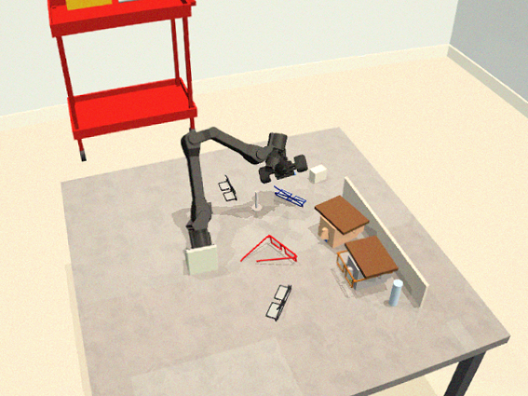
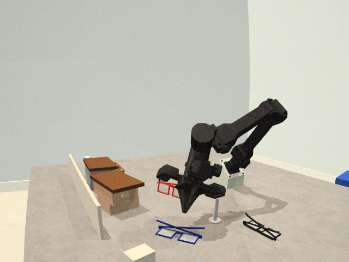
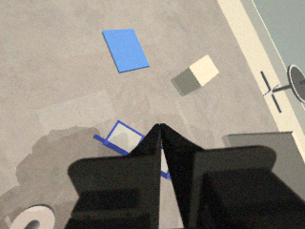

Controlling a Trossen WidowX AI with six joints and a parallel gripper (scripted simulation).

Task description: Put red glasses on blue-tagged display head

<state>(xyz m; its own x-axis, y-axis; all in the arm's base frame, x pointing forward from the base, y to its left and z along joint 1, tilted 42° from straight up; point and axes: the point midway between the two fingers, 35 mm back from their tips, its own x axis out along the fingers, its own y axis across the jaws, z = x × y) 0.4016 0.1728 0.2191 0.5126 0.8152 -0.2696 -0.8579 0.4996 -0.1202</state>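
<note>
The red glasses (image 1: 295,258) (image 2: 168,189) stand open on the table in front of the arm's base, temples spread toward the base. My gripper (image 2: 184,211) (image 3: 159,127) is shut and empty, in the air near the blue glasses, away from the red ones. The tan display head (image 1: 338,237) (image 2: 124,200) has a brown top and a bare face; a trace of blue shows low at its front, but I cannot read it clearly as the tag. The grey head (image 1: 356,274) beside it wears orange glasses (image 1: 340,262) (image 2: 119,166).
Blue glasses (image 1: 290,196) (image 3: 111,145) lie near a thin peg (image 1: 256,200) (image 2: 216,209). A white block (image 1: 317,174) (image 3: 206,71) and blue pad (image 3: 126,51) lie farther off. Black glasses (image 1: 278,302) and another pair (image 2: 262,230) lie apart. A low wall (image 2: 87,194) runs behind the heads; a cylinder (image 1: 396,293) stands nearby.
</note>
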